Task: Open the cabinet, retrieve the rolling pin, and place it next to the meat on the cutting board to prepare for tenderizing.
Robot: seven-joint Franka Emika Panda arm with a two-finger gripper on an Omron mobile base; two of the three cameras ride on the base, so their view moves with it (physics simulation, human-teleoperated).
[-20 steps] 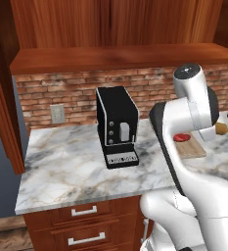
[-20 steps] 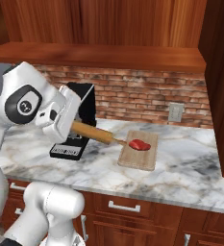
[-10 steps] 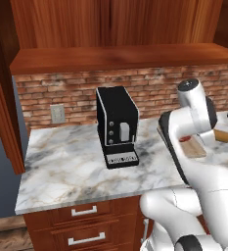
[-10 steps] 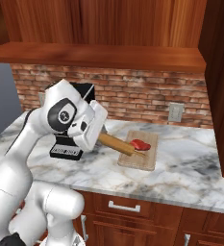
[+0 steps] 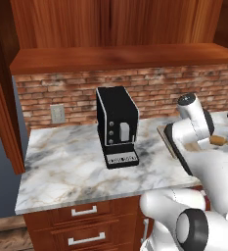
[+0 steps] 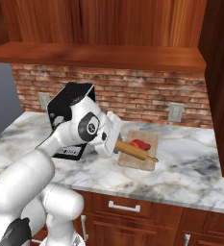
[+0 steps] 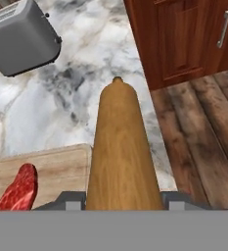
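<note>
From the left base view, the black box-shaped coffee machine (image 5: pixel 117 126) stands on the grey-veined marble counter (image 5: pixel 66 166), and past the arm's white elbow a tan end of the smooth wooden rolling pin (image 5: pixel 219 141) pokes out; the board there is mostly hidden, so its exact position under the pin is hard to read.

Over to the right base view: the two-finger gripper (image 6: pixel 114 142) is clamped on the rolling pin (image 6: pixel 135 151), which slants down and out over the right edge of the flat light tan wooden cutting board (image 6: pixel 138 150). The small red lump of meat (image 6: pixel 140 144) lies just behind the pin, on the board. Above, the reddish-brown wooden cabinet (image 6: pixel 104 24) fills the top.

Now the hand view: the fingers (image 7: pixel 70 200) pinch the pin's thick barrel (image 7: pixel 121 157), its rounded tip reaching past the board (image 7: pixel 61 169) toward the counter edge, a silver toaster (image 7: pixel 21 37) beyond. The meat (image 7: pixel 19 188) sits beside the pin, apart.

To finish well, I'd say lower gently, level the pin, shift it fully over the board, and release without nudging the meat.
</note>
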